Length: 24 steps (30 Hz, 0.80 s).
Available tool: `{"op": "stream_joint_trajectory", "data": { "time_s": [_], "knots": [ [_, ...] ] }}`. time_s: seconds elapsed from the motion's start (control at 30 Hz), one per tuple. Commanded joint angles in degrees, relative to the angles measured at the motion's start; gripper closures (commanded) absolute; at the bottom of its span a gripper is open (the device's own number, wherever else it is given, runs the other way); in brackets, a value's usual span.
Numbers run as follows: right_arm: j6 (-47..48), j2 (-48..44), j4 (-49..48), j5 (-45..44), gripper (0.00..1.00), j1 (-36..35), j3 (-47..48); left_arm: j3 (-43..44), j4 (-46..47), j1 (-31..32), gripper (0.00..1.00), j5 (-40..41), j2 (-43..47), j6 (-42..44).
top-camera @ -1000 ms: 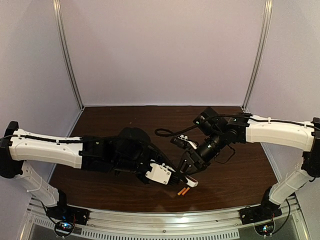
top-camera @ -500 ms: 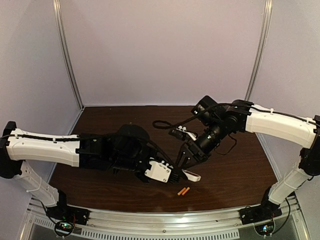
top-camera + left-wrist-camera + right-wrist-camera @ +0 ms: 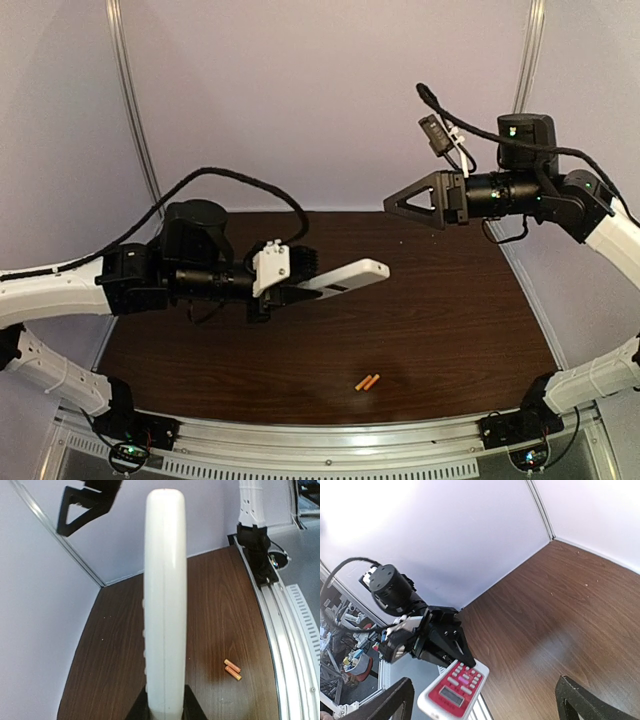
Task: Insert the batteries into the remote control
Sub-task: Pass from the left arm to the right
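Brown wood surface (image 3: 450,330) sits well below us now: our left jaws clamp one end of the remote control (image 3: 345,277), lifted clear; our right jaws have let go, spread wide up high. Batteries (image 3: 368,382) lie near the front edge, probably next up.

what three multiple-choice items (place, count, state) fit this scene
1. Where do the batteries lie?
A near the front edge of the table
B by its back edge
C in its far left corner

2. How many batteries show?
A one
B two
C four

3. What state is the remote control in?
A flat on the table
B held in the air by the left gripper
C lying across the batteries

Answers:
1 A, they rest on the wood close to the front edge.
2 B, two orange cylinders lie side by side.
3 B, it is clamped at one end, off the table.
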<state>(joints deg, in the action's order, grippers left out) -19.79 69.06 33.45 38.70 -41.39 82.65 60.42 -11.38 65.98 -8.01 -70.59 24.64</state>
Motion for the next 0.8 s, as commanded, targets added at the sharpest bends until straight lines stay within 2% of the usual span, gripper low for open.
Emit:
{"op": "stream_joint_trajectory", "data": {
  "time_s": [0.0,0.13,0.3,0.47,0.77],
  "knots": [
    [0.5,0.1,-3.8,-1.7,0.00,-0.1,-1.0,-0.6,6.3,-5.7,1.00,-8.0,2.2,-15.9],
    [0.1,-1.4,-6.9,-0.7,0.00,-0.1,-4.4,0.5,7.3,-9.6,1.00,-17.6,0.8,-22.2],
    [-1.9,-1.1,-14.6,6.2,0.00,-0.6,-9.3,1.4,11.9,-13.8,1.00,-29.5,-1.2,-30.5],
    [-1.8,-0.5,-16.9,6.3,0.01,-1.1,-10.4,2.9,13.9,-15.2,1.00,-33.1,-3.3,-34.4],
    [-1.7,4.3,-17.0,9.8,0.22,-3.3,-7.8,6.8,13.9,-16.9,1.00,-41.3,-10.3,-40.9]
  ]
}}
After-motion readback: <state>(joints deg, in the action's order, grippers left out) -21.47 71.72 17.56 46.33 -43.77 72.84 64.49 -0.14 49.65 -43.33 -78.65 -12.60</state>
